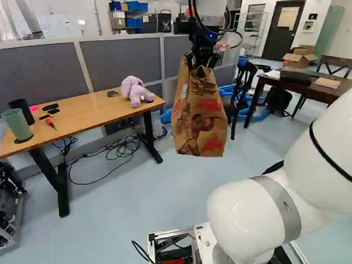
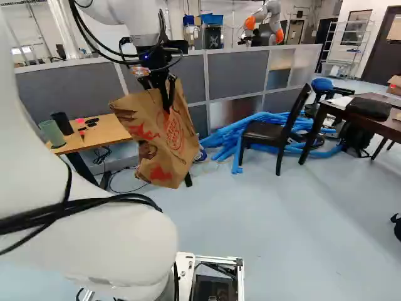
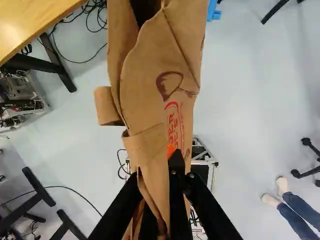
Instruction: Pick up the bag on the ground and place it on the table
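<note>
Paper bag (image 1: 200,115), one; top pinched between fingers (image 3: 177,172); long axis roughly upright; hanging clear of wooden surface (image 1: 91,116), to its right in left base view

Wooden table (image 1: 91,121): purple plush toy (image 1: 136,91) near one end; green cup (image 1: 17,124), black cup (image 1: 23,109) near other.

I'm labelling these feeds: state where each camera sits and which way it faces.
Left base view: base, behind-left of the arm, facing ahead and slightly down; arm and hand show.
Right base view: base, behind-right, facing likewise; arm and hand show.
Wrist view: wrist, looking along the hand, down past the paper bag to the floor; fingers show.
Shared: both base views show the bag and wooden table.
</note>
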Motion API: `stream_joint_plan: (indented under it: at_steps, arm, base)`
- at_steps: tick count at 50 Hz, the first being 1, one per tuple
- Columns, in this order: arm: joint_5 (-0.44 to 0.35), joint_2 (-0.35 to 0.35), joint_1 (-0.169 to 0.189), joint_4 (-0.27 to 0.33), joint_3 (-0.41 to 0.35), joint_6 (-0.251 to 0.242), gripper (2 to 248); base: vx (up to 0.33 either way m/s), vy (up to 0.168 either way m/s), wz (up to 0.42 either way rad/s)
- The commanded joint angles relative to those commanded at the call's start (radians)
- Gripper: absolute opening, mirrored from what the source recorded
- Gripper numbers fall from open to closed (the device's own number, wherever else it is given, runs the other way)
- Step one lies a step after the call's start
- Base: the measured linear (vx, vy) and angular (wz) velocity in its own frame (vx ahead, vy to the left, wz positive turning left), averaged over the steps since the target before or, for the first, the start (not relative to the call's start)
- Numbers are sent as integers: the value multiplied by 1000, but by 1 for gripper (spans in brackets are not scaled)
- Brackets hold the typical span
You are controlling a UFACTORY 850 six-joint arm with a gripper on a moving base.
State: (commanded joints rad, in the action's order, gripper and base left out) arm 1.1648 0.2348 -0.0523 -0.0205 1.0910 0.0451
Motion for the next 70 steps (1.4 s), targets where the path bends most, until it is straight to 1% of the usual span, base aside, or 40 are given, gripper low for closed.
stream_joint_plan:
  at_steps: [26,61,70]
  arm:
    - [53,1,2,0,72,0,21]
    - [54,0,3,0,76,0,21]
    - [54,0,3,0,76,0,21]
  base:
    - [0,0,0]
    - [1,0,-8]
    - [11,14,103]
